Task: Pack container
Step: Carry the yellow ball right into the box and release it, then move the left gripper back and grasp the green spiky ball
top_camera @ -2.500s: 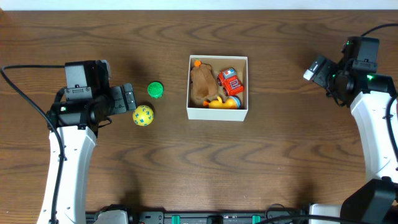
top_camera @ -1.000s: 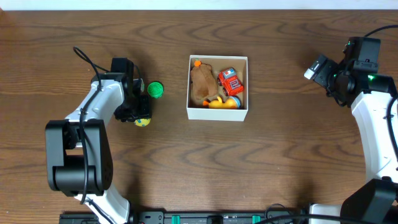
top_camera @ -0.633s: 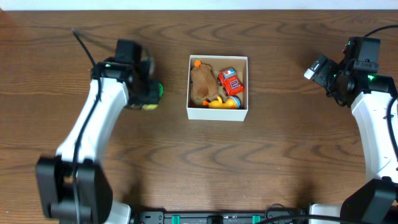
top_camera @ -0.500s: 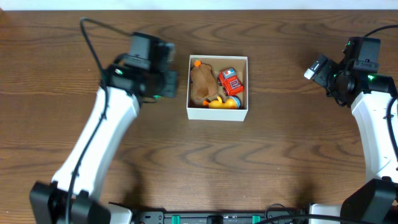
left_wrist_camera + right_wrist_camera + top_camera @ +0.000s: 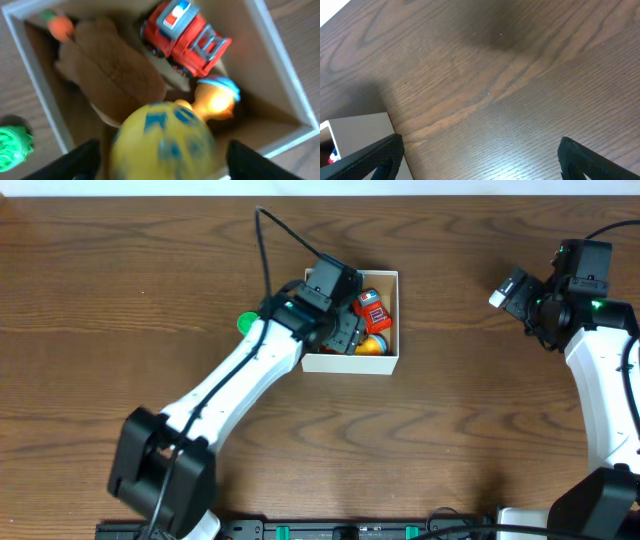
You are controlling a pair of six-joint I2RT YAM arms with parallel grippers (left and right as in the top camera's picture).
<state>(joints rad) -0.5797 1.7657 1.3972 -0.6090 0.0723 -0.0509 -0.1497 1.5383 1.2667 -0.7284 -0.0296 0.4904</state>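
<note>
The container is a low white box with a tan inside, at the table's middle. It holds a red truck, an orange duck and a brown plush. My left gripper hangs over the box's left half. In the left wrist view a blurred yellow ball with blue marks is between its fingers, with a thin gap on each side. The box wall, truck and duck lie below it. My right gripper is open and empty at the far right.
A green toy lies on the table left of the box and shows in the left wrist view. The right wrist view shows bare wood between the fingers and a corner of the box.
My left arm carried the yellow ball from its spot beside the green toy rightward to over the box. The right arm has not moved.
</note>
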